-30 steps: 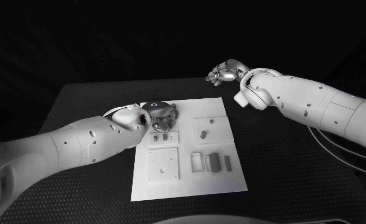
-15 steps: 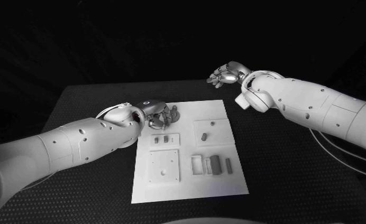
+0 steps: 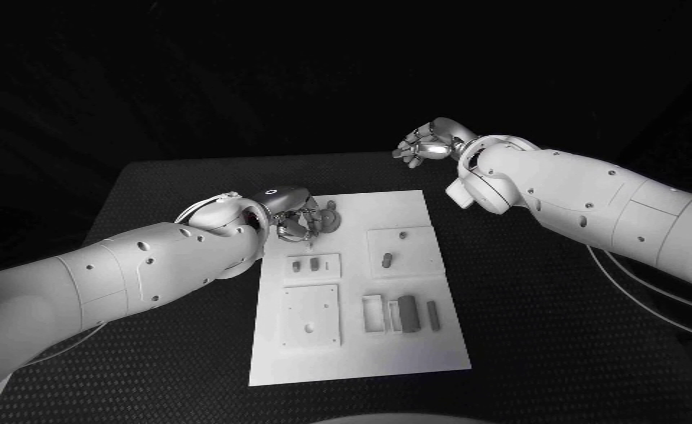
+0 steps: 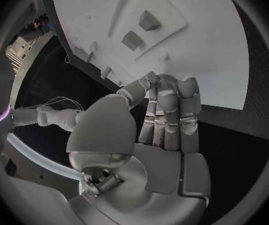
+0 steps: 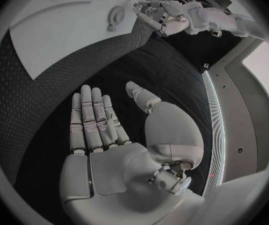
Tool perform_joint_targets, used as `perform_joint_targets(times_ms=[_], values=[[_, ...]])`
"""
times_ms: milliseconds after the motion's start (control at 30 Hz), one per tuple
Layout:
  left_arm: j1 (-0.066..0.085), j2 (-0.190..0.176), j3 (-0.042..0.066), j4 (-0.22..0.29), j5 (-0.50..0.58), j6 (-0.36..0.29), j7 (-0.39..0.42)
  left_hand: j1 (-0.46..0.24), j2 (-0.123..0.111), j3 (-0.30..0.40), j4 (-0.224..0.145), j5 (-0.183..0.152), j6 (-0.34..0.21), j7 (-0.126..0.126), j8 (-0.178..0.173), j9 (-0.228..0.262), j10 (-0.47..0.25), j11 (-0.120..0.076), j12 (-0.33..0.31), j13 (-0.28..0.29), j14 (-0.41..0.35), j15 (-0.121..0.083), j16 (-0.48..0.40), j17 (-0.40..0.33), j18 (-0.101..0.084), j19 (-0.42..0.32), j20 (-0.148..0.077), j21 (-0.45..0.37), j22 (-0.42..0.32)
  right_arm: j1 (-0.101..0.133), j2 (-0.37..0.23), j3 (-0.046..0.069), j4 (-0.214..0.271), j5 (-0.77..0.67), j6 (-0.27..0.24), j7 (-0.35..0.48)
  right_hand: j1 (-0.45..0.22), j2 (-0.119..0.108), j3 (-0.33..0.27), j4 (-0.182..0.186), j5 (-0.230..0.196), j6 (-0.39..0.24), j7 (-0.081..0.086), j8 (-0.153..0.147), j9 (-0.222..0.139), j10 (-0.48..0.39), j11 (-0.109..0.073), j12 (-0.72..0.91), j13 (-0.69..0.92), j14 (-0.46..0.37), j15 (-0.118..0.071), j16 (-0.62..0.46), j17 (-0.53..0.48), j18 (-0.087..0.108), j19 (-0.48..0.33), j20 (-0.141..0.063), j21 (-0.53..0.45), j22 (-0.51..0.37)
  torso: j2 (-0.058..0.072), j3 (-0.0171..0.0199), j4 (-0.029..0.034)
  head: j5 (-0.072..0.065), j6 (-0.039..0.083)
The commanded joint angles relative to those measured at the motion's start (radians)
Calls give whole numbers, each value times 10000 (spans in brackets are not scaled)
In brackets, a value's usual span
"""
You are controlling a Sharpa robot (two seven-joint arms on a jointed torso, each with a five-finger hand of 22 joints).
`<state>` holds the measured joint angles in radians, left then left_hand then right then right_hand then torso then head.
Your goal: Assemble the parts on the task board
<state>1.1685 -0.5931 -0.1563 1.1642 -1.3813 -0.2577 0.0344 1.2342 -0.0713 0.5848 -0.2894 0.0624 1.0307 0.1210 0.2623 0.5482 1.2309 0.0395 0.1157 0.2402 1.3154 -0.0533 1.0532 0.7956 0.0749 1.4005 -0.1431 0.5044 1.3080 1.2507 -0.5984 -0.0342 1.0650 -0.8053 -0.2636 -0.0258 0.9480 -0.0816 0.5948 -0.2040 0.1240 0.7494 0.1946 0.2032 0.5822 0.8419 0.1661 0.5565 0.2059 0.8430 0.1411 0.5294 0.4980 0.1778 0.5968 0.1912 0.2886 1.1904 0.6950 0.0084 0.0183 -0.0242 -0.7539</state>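
Lying flat mid-worktop, the white rectangular task board [image 3: 361, 364] is carrying small grey parts [image 3: 407, 311] in its near recesses. Beyond, the silver left hand [image 3: 299, 216] is hovering at the board's far left corner, fingers curled, gripping a small part. Farthest, the silver right hand [image 3: 426, 144] is hanging over the black textured worktop [image 3: 534, 284], spread, holding nothing.

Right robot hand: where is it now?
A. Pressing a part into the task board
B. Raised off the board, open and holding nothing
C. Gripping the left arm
B: the right robot hand is beyond the task board's far corner, fingers straight, palm empty.
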Motion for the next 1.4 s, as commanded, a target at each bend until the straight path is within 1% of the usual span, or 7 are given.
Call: perform_joint_targets(times_ms=[33, 200, 333, 667, 967, 1167, 1400], values=[[11, -81, -1, 73, -158, 260, -12, -57, 70, 36, 21, 30, 72, -2, 35, 10, 228, 146, 48, 22, -30, -64, 59, -16, 886, 27, -79, -33, 153, -1, -33, 1, 19, -17, 72, 34, 46, -10, -48, -3, 21, -40, 328, 49, -11, 69, -17, -56, -16, 76, 28, -53, 12, -51, -6, 34, -61, 15, -4, 6, -2, 10, -28], [5, -170, -13, 145, -513, 254, -4, -52, 60, 36, 12, 30, 65, -1, 31, 7, 220, 146, 37, 25, -36, -65, 58, -23, 884, 26, -85, -36, 154, -1, -44, 1, 20, -17, 81, 32, 46, -12, -49, -1, 21, -40, 327, 50, -13, 71, -17, -56, -21, 78, 28, -59, 17, -50, -5, 35, -65, 17, -4, 18, 12, 36, -10], [0, -195, -26, 133, -646, 236, -13, -44, 58, 40, 9, 31, 61, 0, 29, 5, 217, 146, 30, 28, -40, -65, 56, -29, 882, 23, -89, -39, 154, -1, -45, 1, 24, -17, 78, 34, 47, -11, -49, 2, 21, -41, 328, 51, -15, 72, -17, -57, -26, 81, 27, -65, 21, -49, -4, 35, -69, 21, -1, 10, 16, 44, -1], [-11, -189, -74, 108, -751, 377, -34, -35, 55, 44, 7, 32, 57, 1, 26, 2, 215, 146, 23, 33, -44, -65, 56, -36, 879, 22, -93, -43, 154, -1, -31, 1, 15, -18, 85, 34, 50, -11, -49, 3, 22, -41, 328, 52, -18, 74, -18, -58, -34, 83, 27, -75, 28, -48, -2, 35, -75, 26, 6, 10, -24, 76, -4], [-25, -190, -123, 92, -820, 839, -62, -17, 58, 54, 8, 40, 54, 1, 24, -1, 215, 147, 14, 40, -45, -64, 58, -45, 874, 21, -97, -48, 155, -1, -27, 1, 6, -18, 93, 27, 50, -13, -52, 6, 21, -43, 328, 53, -22, 75, -17, -59, -42, 87, 27, -85, 36, -48, 0, 37, -82, 31, 10, 15, -18, 71, -12], [-25, -191, -140, 131, -820, 950, -68, -21, 63, 53, 13, 41, 54, 3, 24, -2, 217, 148, 11, 44, -45, -62, 59, -49, 870, 21, -98, -50, 155, -1, -11, 1, -3, -18, 93, 24, 51, -12, -52, 7, 21, -43, 328, 54, -24, 77, -17, -60, -48, 89, 27, -92, 41, -47, 1, 37, -86, 35, 6, 15, -33, 75, -18], [-25, -202, -158, 161, -821, 969, -72, -27, 68, 51, 17, 41, 56, 4, 26, -2, 221, 150, 9, 49, -46, -61, 59, -55, 866, 20, -98, -53, 154, -1, -18, 1, 2, -18, 91, 22, 53, -13, -53, 8, 21, -44, 328, 55, -27, 77, -17, -60, -53, 91, 27, -99, 46, -46, 2, 37, -91, 38, 9, 12, -17, 63, -26]])
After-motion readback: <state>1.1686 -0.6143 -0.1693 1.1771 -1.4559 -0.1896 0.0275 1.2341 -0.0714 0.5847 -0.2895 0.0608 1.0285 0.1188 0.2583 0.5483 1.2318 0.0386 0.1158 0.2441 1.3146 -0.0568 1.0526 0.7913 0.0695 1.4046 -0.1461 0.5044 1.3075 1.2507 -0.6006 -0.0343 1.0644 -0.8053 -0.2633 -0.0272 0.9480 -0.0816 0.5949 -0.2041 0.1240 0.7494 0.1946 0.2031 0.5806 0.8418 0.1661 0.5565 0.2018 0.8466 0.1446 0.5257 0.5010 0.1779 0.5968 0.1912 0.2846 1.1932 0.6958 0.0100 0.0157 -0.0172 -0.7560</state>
